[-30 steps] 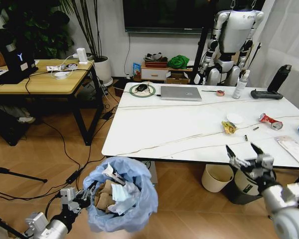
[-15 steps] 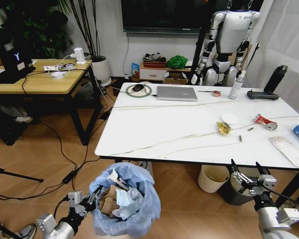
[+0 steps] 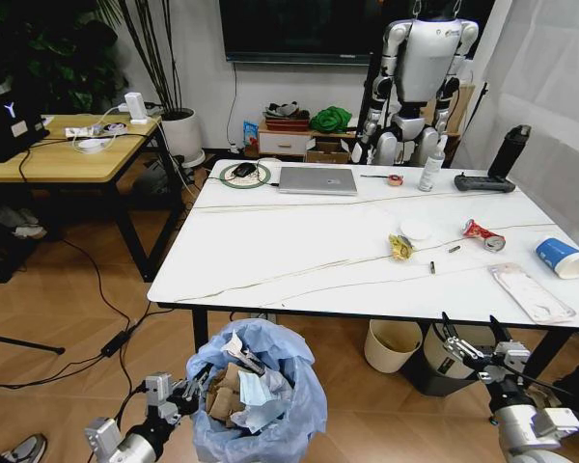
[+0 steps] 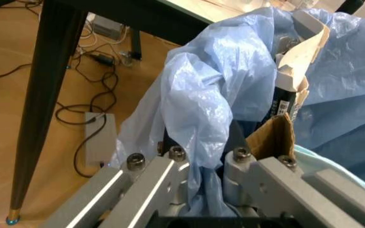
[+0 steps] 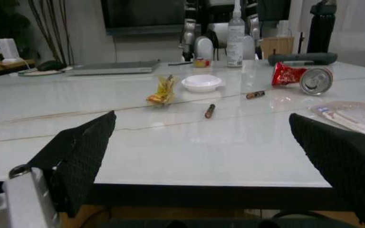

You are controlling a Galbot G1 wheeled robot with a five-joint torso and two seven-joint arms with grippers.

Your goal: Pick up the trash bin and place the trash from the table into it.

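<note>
The trash bin [image 3: 261,395], lined with a puffy light-blue bag and holding cardboard and paper, hangs from my left gripper before the table [image 3: 270,246]. My left gripper [image 3: 186,388] is shut on the bag's rim; in the left wrist view its fingers [image 4: 150,173] pinch the blue plastic of the trash bin [image 4: 201,95]. My right gripper [image 3: 474,337] hangs open just below the table's front edge, its black pads [image 5: 81,147] wide apart. Trash lies on the table's right half: a yellow wrapper [image 3: 400,248], a crushed red can [image 3: 482,234], a blue-white cup [image 3: 563,258], a white packet [image 3: 529,291].
A cream bin [image 3: 394,345] and a black-rimmed bin [image 3: 452,355] stand under the table. A laptop [image 3: 317,179], spray bottle [image 3: 431,164] and black bottle [image 3: 508,151] sit at its far side. A wood desk [image 3: 58,159] is at left; cables cross the floor.
The whole picture has shifted, so the camera moved toward the table's right side. The right gripper sank from table-edge height to below it. The left gripper keeps hold of the bag.
</note>
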